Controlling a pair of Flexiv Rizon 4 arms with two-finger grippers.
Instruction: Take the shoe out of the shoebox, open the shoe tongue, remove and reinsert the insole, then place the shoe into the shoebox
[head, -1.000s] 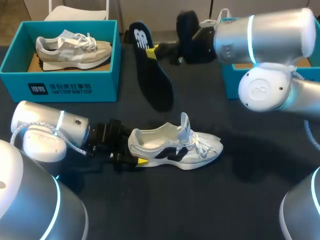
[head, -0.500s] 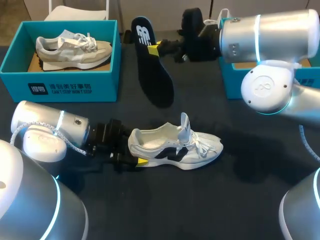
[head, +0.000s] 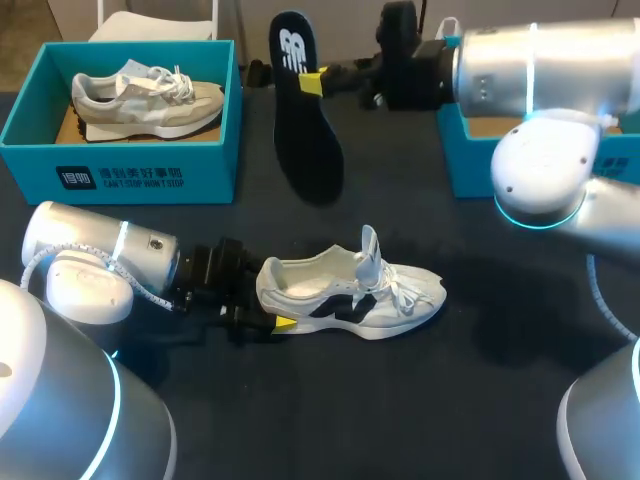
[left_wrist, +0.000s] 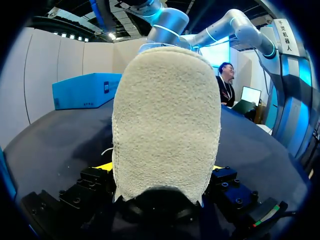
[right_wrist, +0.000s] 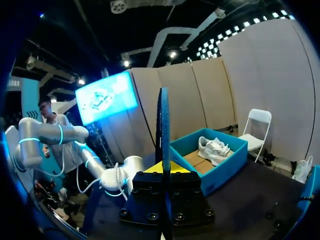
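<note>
At lower centre, the white shoe (head: 350, 290) is laid along the bench (head: 420, 400), toe to the right, its heel pinched by the left pincer (head: 268, 312). Beyond, the black insole (head: 308, 130) is gripped by the right pincer (head: 312, 83), toe end down. Upper left, a teal shoebox (head: 120, 175) is filled by a grey shoe (head: 145, 100); a second shoebox (head: 465, 160) is half hidden behind the right arm (head: 540, 80).

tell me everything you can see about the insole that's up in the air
The insole is long, flat and dark, black to navy, with a white logo at its heel end; it looks like thin foam. It hangs in the air over the table, heel end high, toe end down toward the white shoe, not touching it. The jaws of the right gripper are shut on its edge near the heel; the right wrist view shows it edge-on. Nothing else touches it.
</note>
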